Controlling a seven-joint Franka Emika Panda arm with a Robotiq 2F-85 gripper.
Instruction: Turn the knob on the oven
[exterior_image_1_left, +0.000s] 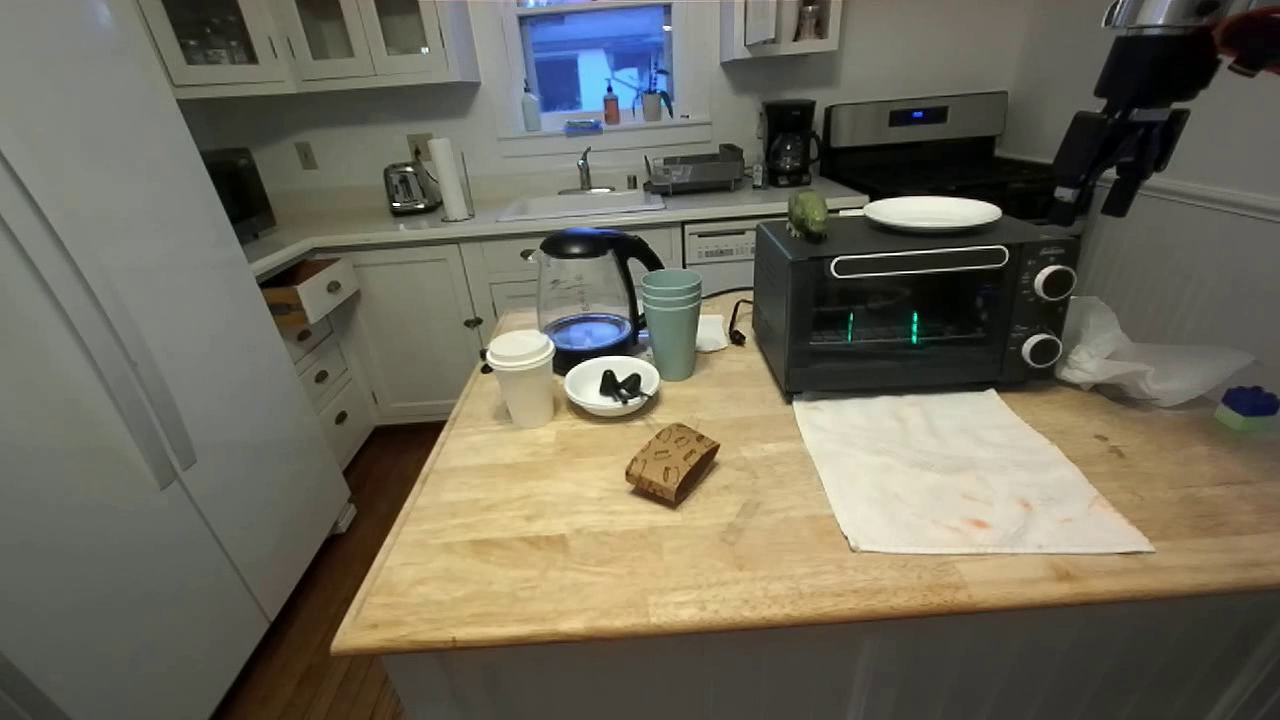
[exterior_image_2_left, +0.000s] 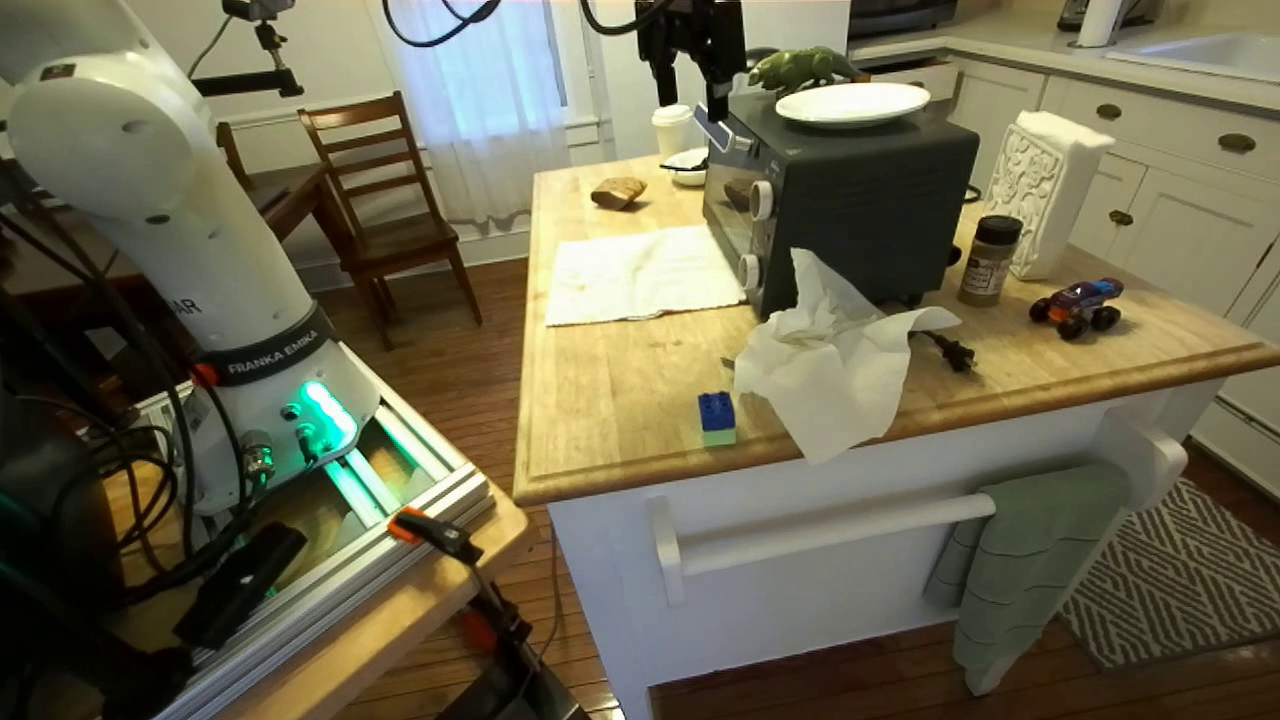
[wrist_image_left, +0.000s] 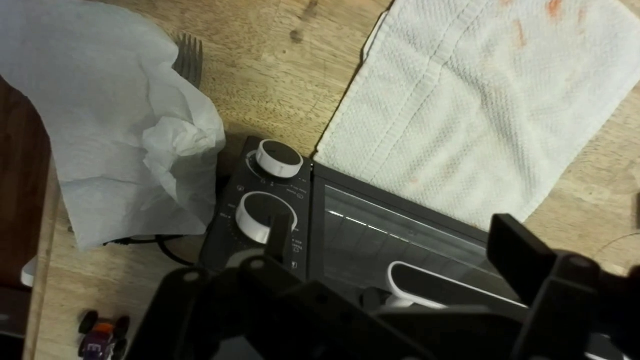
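- The oven (exterior_image_1_left: 900, 300) stands on the wooden worktop (exterior_image_1_left: 600, 555), at about 1 o'clock from the worktop's middle in an exterior view; its upper knob (exterior_image_1_left: 1054, 282) and lower knob (exterior_image_1_left: 1041, 350) sit at 3 and nearly 4 o'clock from its own middle.
- In that view the gripper (exterior_image_1_left: 1090, 210) hangs at the oven's 2 o'clock, apart from both knobs, its jaws spread wide and holding nothing.
- In the wrist view the upper knob lies at 9 o'clock from the gap between the fingers, the lower at 10. The task names neither; the upper seems the easier reach.
- Best to tilt the wrist square to the control panel (exterior_image_1_left: 1046, 317), straddle the knob at its 9 and 3, squeeze lightly, and turn by wrist roll alone.
- The door handle (wrist_image_left: 432, 287), near 5 o'clock from that gap, could be struck by a straight descent.
- The crumpled paper (wrist_image_left: 135, 145) at the upper knob's 10 o'clock may snag a finger.
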